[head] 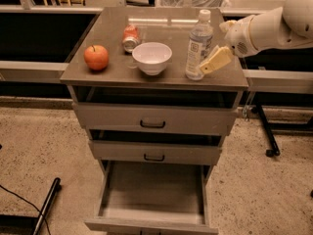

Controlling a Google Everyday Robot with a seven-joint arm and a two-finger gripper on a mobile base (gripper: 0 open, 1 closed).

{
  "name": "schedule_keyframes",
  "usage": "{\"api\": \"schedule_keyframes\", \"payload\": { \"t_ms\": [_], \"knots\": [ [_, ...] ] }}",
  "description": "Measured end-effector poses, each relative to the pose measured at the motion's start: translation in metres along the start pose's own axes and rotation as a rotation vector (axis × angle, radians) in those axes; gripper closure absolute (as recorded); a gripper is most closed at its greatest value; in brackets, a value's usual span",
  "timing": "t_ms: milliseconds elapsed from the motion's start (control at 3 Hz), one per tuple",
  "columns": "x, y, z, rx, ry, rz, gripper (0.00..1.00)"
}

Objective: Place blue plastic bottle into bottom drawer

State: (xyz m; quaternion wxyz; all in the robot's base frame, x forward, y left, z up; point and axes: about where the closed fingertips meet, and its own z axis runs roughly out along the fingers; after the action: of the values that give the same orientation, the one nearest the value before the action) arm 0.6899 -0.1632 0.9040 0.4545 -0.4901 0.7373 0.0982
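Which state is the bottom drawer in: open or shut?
Open: the bottom drawer is pulled out, its inside floor showing. The end effector is beside the blue plastic bottle on the cabinet top.

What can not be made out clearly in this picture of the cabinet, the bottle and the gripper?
All in the camera view:
- The gripper is at the lower right side of the blue plastic bottle. They overlap, so contact cannot be judged.
- The text on the label is too small to read.
- The front panel of the bottom drawer is cut off by the lower edge.
- The arm is cut off by the right edge.
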Motion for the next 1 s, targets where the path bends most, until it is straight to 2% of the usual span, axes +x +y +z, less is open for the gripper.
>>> {"api": "schedule_keyframes", "payload": {
  "t_ms": [333, 1000],
  "knots": [
    [-0.005, -0.002, 0.004, -0.003, -0.013, -0.013, 0.22],
    [-0.016, -0.001, 0.02, -0.055, -0.034, -0.042, 0.69]
  ]
}}
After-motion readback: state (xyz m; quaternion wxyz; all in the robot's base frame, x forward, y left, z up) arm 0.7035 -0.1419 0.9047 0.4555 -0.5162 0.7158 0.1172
